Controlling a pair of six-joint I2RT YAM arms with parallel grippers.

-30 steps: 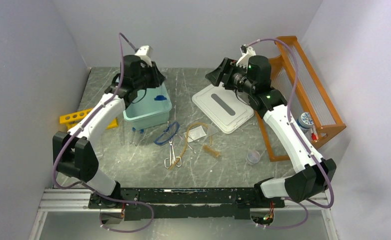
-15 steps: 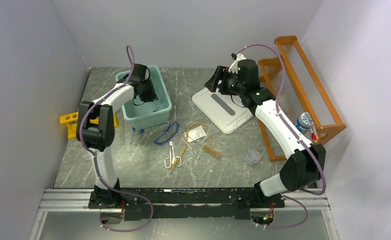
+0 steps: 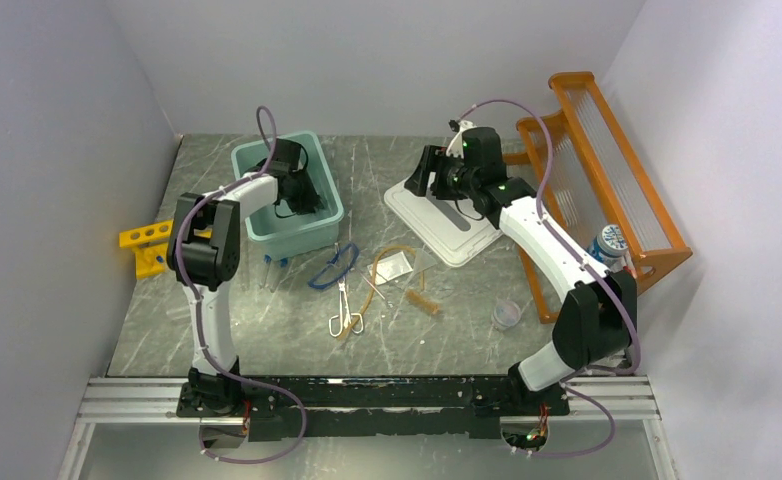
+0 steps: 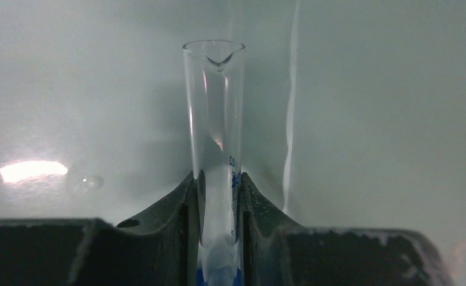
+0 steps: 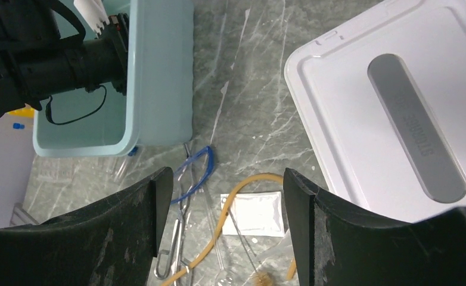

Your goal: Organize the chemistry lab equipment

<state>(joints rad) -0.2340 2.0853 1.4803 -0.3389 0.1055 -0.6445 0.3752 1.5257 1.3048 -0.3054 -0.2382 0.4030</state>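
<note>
Clear test tube [image 4: 214, 119], with blue markings, is pinched between the left fingers [image 4: 171, 238], apparently inside the teal bin [image 3: 302, 230]. Right fingers [image 5: 129, 232] stand spread above the worktop [image 5: 248, 89], beside a white lid [image 5: 338, 119].

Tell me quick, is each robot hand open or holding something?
Left hand: closed on a clear tube.
Right hand: open, holding nothing.
</note>
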